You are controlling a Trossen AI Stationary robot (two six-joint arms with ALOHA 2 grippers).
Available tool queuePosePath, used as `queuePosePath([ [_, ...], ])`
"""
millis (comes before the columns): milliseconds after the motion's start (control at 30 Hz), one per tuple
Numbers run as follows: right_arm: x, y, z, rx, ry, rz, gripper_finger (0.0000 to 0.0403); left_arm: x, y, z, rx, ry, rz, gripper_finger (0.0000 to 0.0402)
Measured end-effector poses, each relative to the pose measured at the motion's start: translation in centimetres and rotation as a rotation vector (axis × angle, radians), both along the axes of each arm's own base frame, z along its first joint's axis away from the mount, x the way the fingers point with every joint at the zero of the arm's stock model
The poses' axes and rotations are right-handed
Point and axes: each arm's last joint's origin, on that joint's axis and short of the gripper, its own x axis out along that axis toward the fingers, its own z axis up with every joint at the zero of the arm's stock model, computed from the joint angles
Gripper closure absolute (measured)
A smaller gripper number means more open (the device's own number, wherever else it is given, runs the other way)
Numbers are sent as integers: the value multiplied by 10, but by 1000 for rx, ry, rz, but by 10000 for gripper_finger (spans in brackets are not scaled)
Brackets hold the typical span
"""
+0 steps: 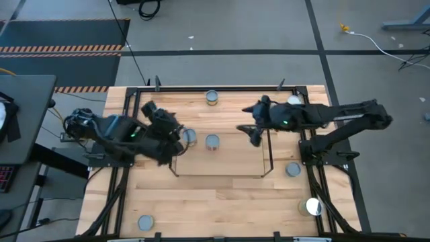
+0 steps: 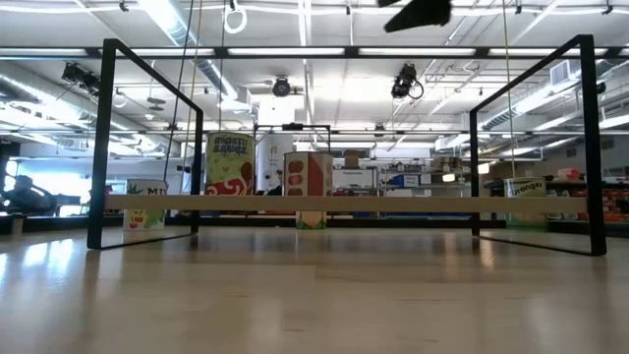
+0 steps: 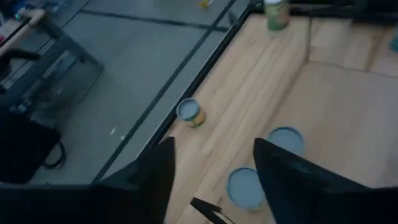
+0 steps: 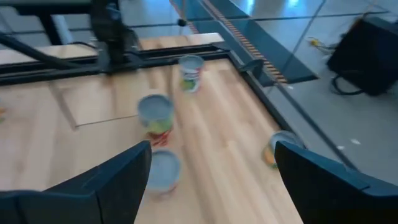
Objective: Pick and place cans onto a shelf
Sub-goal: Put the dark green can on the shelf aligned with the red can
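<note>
Looking down from the high view, we are seeing two cans already sitting on the shelf (image 1: 263,158): one (image 1: 190,137) at its nine o'clock end and one (image 1: 212,142) just beside it toward three o'clock. The left gripper (image 1: 176,140) is hovering right at the first of these; from here we cannot tell how wide its fingers stand. The right gripper (image 1: 250,132) is hanging over the shelf's three o'clock half with nothing in it. Loose cans are lying around the table (image 1: 222,195): one (image 1: 212,97) at twelve o'clock, one (image 1: 294,101) toward one o'clock, one (image 1: 293,169) at four o'clock, a shiny one (image 1: 313,206) at five o'clock and one (image 1: 145,222) at seven o'clock.

Turning to the low view, we are finding the shelf frame (image 2: 108,147) and two shelved cans (image 2: 229,163) (image 2: 309,175) side by side; neither gripper is showing clearly.

Checking the left wrist view, we are seeing its fingers (image 3: 292,171) parted, empty, with two cans (image 3: 245,186) (image 3: 286,140) beyond them.

Checking the right wrist view, we are seeing its fingers (image 4: 118,171) spread wide, holding nothing, cans (image 4: 155,112) ahead.

We are judging the step as a release on the left and a withdrawal on the right; next, the left arm is needing to centre over a loose can before closing.
</note>
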Motion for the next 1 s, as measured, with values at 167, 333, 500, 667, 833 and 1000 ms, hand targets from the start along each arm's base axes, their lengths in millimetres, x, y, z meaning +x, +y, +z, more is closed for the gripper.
queuePosePath([
  [167,-21,18,-19,45,-20,66,54,31,35,-31,-32,55,59,87],
  [333,-28,30,-24,49,-32,131,54,69,92,-78,-131,53,-12,47],
  [500,-29,38,-25,30,-21,179,54,91,164,-119,-201,-92,-62,45],
  [667,-24,42,-31,0,14,203,54,106,216,-157,-201,-78,-32,45],
  [833,-20,42,-36,-26,46,212,54,120,255,-187,-231,-40,19,45],
  [1000,-18,40,-38,-33,63,200,54,127,290,-213,-264,1,105,45],
])
